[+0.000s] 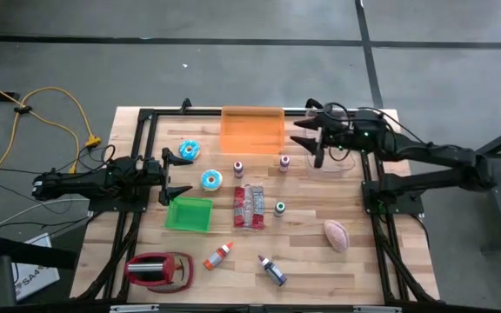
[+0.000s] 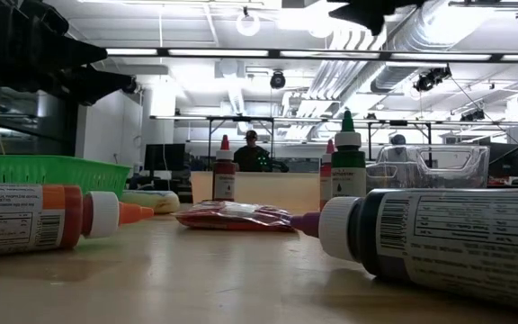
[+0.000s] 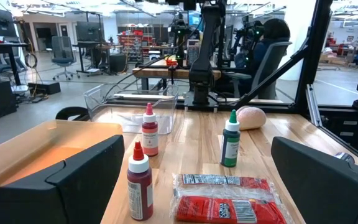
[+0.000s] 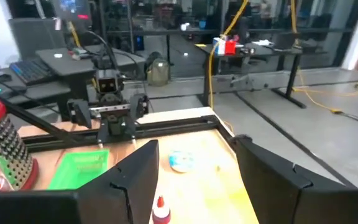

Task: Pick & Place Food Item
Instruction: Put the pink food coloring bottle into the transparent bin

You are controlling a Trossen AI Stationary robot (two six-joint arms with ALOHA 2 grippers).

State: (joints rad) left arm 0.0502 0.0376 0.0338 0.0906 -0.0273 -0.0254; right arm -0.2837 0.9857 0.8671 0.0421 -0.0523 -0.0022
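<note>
The food items lie on the wooden table: two blue-iced donuts (image 1: pixel 189 149) (image 1: pixel 211 180), a red packet (image 1: pixel 249 206) lying flat, and a pink lump (image 1: pixel 337 235) near the right side. My left gripper (image 1: pixel 185 174) hovers open at the table's left, level, beside the two donuts; in its wrist view (image 3: pixel 191 180) the packet (image 3: pixel 229 199) lies ahead of it. My right gripper (image 1: pixel 299 132) is raised at the far right, beside the orange bin (image 1: pixel 252 129), pointing level toward the left. Its fingers (image 4: pixel 135 180) stand apart with nothing between them.
Small colour bottles (image 1: pixel 238 167) (image 1: pixel 283 163) (image 1: pixel 279 208) stand around the packet. A green basket (image 1: pixel 188 213), a red grater (image 1: pixel 157 269), an orange-capped bottle (image 1: pixel 220 255) and a dark bottle (image 1: pixel 272 270) occupy the near part. A clear container (image 1: pixel 337 161) sits under the right arm.
</note>
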